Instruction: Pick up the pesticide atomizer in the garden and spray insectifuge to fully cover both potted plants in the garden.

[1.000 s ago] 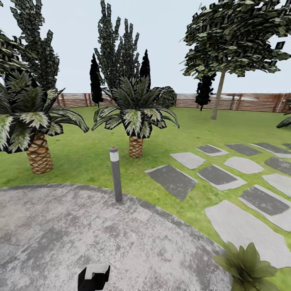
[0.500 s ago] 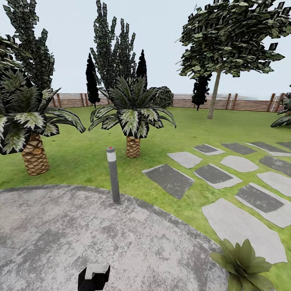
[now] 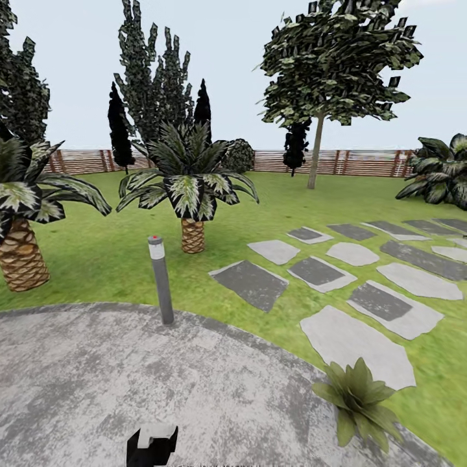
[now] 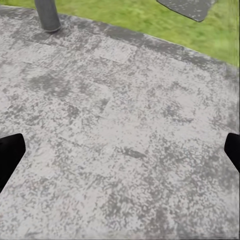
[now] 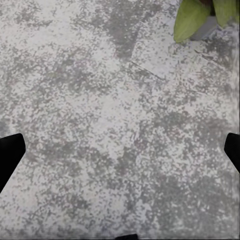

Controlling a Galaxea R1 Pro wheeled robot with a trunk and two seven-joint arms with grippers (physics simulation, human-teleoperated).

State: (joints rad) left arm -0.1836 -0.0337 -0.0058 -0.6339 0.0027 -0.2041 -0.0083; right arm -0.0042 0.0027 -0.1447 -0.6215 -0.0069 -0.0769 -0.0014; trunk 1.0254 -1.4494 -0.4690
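A low green-leaved potted plant (image 3: 357, 401) sits at the round mottled grey patio's (image 3: 194, 389) edge, apart from both wide-open, empty grippers.

Your camera has swung to the right, so the whole scene sits further left: the lamp post (image 3: 160, 280), the palms (image 3: 187, 188) and the stepping slabs (image 3: 357, 337). The potted plant (image 3: 355, 399) now shows whole, and a large bush (image 3: 438, 170) has come in by the fence (image 3: 337, 162).

Mottled, rough stone patio (image 3: 97, 383); matt, perhaps metal bollard lamp (image 3: 160, 280).
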